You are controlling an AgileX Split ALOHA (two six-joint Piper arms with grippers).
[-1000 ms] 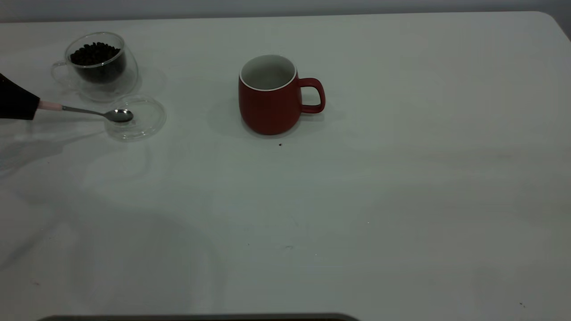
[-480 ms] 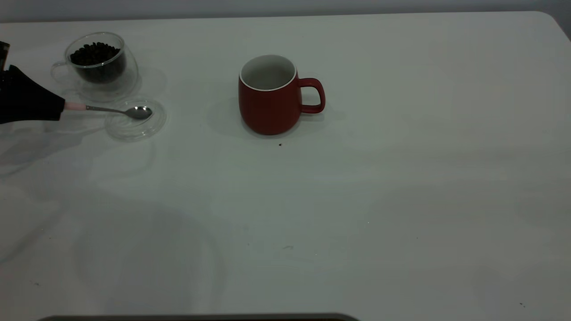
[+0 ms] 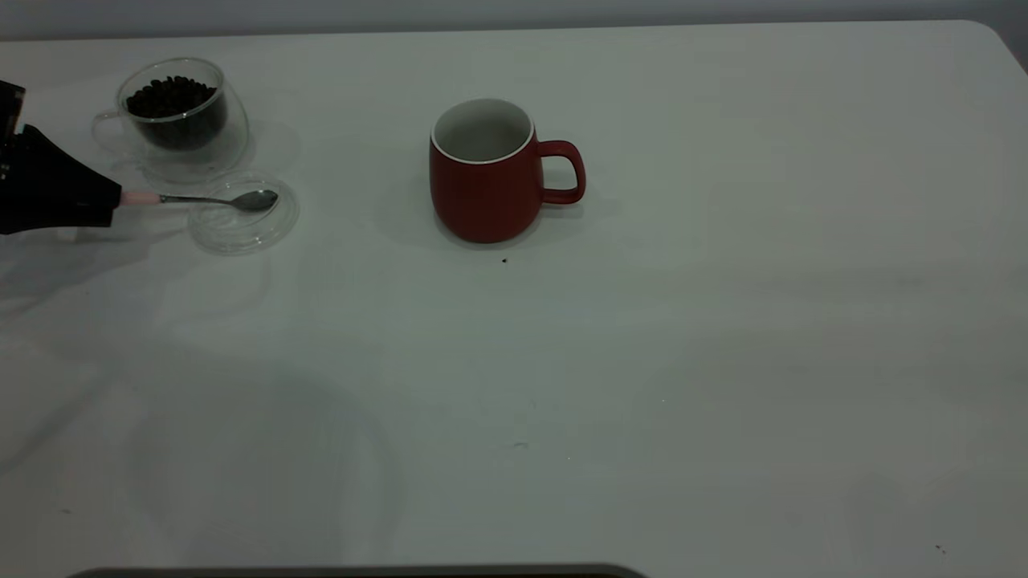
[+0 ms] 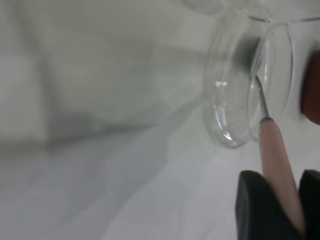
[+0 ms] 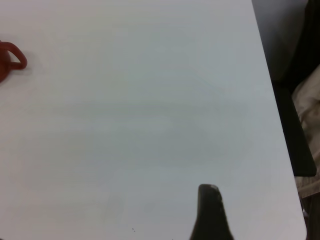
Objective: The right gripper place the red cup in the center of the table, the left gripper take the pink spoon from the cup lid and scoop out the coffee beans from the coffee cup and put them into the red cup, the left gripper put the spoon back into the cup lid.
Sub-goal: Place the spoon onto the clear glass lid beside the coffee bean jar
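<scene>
Spoon work is at the far left of the worktop (image 3: 723, 337). The left claw (image 3: 112, 201) reaches in from the left edge of the exterior view, its black wedge-shaped fingers (image 4: 260, 210) opening around the pale pink handle of the pink spoon (image 3: 201, 199). In the left wrist view the handle runs between the two fingers, with the thin metal neck leading on toward the glass. The spoon lies roughly level, pointing right, and its shiny bowl sits over the far part of the cup lid (image 3: 265, 233); whether the bowl touches the glass cannot be told. The cup lid lies flat on the worktop, just on the near side of the coffee cup (image 3: 181, 120). The coffee cup stands upright at the far left, and the coffee beans (image 3: 170, 96) show as a dark heap inside it.

The red cup (image 3: 482, 189) stands upright near the middle of the worktop, a little toward the far side, its handle turned to the right and its white inside showing. A tiny dark speck (image 3: 504, 260) lies on the worktop just in front of it.

The right claw (image 5: 211, 215) is outside the exterior view; the right wrist view shows only one dark fingertip over bare worktop, well to the right of the red cup, and the claw is wide open.
</scene>
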